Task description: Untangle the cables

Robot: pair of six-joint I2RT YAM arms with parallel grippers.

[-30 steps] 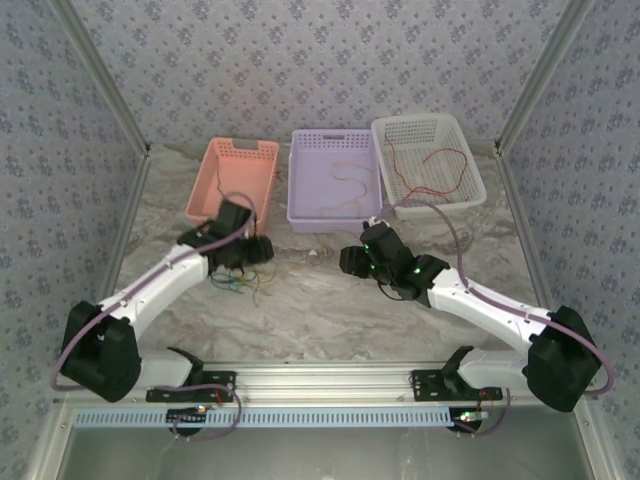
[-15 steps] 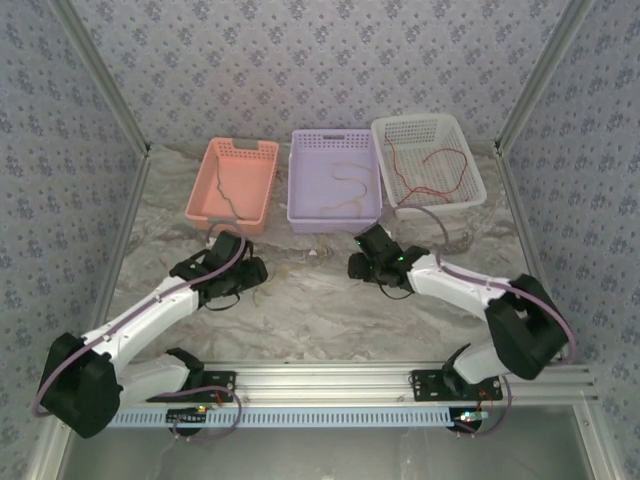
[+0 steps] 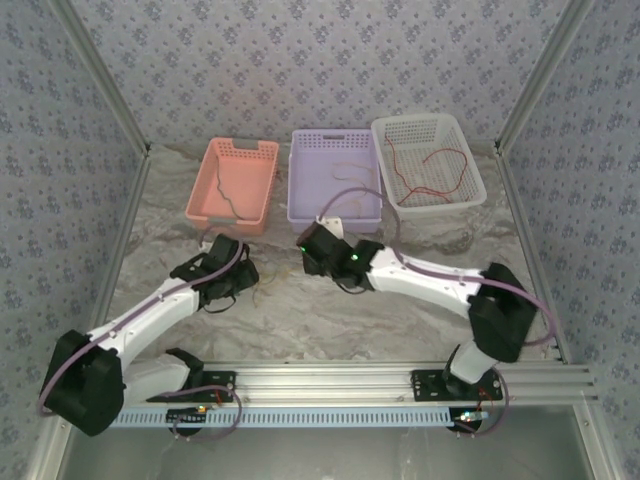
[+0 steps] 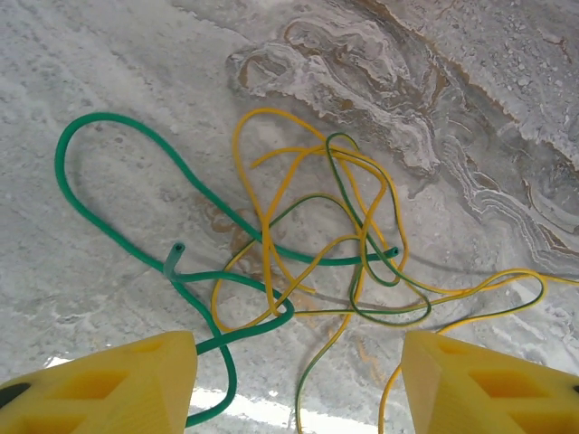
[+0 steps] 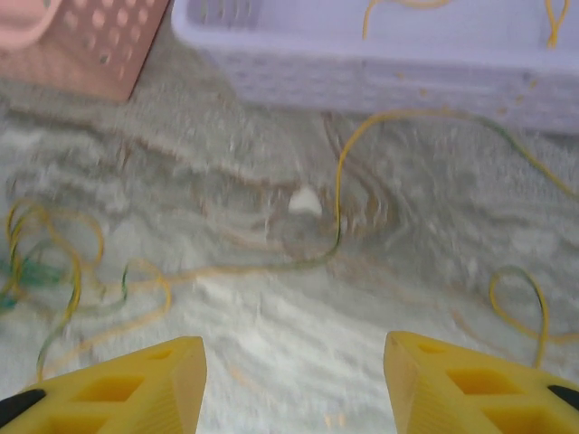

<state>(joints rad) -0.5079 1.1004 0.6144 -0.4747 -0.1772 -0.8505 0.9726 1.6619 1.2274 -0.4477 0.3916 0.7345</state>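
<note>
Cables (image 4: 268,244) knot sharply beneath left claw (image 4: 297,351), blurred before right claw (image 5: 294,348); both claws apart, empty.

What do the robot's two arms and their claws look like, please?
The left arm and right arm have white links with black joints and bases, each trailed by a mauve-grey hose. Green lights glow near the right wrist. The left claw and right claw have blocky bright-yellow fingers.

We see left arm (image 3: 150,310) reaching forward, left gripper (image 4: 298,362) jaws apart. Right arm (image 3: 430,285) stretches leftward toward centre, right gripper (image 5: 294,362) jaws apart too.
</note>
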